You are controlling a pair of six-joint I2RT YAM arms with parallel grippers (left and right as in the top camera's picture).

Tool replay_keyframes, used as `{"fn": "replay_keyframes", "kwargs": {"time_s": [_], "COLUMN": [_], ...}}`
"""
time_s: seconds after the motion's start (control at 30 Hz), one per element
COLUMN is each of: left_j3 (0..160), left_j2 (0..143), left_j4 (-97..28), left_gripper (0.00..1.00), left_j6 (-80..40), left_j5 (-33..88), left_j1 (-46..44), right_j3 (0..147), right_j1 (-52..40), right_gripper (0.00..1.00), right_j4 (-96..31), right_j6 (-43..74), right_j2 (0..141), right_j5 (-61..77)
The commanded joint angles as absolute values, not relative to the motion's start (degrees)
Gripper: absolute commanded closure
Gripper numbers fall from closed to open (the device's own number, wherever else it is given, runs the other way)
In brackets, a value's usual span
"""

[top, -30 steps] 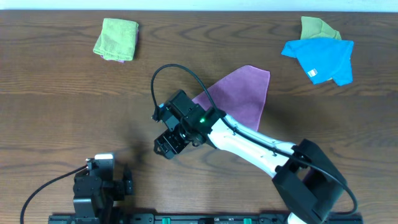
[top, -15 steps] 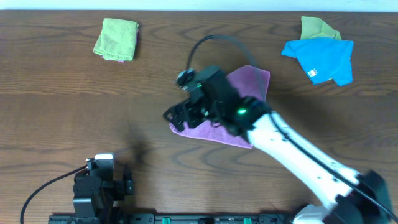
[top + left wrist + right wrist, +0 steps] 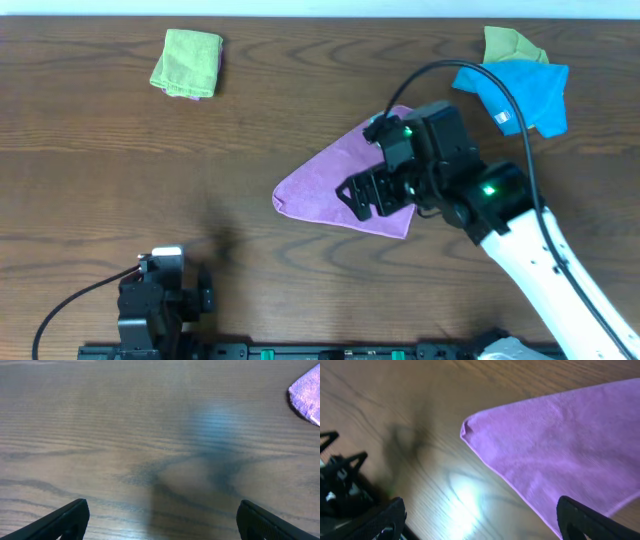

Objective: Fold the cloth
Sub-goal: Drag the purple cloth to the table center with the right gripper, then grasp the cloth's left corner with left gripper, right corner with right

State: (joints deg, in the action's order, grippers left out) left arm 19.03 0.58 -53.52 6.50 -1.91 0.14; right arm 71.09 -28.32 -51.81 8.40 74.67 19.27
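Note:
The purple cloth (image 3: 330,185) lies flat on the wooden table as a folded triangle, its rounded corner pointing left. My right gripper (image 3: 372,195) hovers over the cloth's right part, open and empty. In the right wrist view the cloth (image 3: 560,445) fills the upper right and the gripper (image 3: 480,512) holds nothing; its right fingertip (image 3: 575,515) is over the cloth's edge. My left gripper (image 3: 162,510) is open and empty over bare wood, parked at the front left (image 3: 160,290). A corner of the cloth (image 3: 307,395) shows at its far right.
A folded light-green cloth (image 3: 187,63) lies at the back left. A blue cloth (image 3: 520,95) lies at the back right, partly over another green cloth (image 3: 510,45). The right arm's black cable arcs above the purple cloth.
My right gripper has swung from left of the cloth, across it, to over its right part. The cloth's left corner is now uncovered and lies flat.

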Motion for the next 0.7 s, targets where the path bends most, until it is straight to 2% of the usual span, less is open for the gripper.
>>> {"fn": "replay_keyframes", "kwargs": {"time_s": [0.0,0.23,0.37,0.67], "left_j3": [17.82,18.41,21.89,39.59], "left_j2": [0.21,0.62,5.87,36.64], "left_j4": [-51.53,-43.27,-43.03,-45.5], "left_gripper": [0.05,0.05,0.05,0.05], "left_j6": [7.66,7.2,0.73,-4.4], "left_j5": [-1.43,12.64,17.39,30.5], "left_j1": [-0.12,-0.12,-0.12,-0.14], "right_j3": [70.15,63.26,57.3,47.16], "right_j1": [-27.73,-27.7,-27.11,-24.03], "right_gripper": [0.04,0.04,0.04,0.01], "right_j4": [-53.12,-54.08,-53.93,-52.99], "right_j6": [5.04,5.74,8.43,14.68], "right_j2": [72.4,65.6,59.05,48.03], "right_j5": [19.09,19.05,18.83,18.68]}}
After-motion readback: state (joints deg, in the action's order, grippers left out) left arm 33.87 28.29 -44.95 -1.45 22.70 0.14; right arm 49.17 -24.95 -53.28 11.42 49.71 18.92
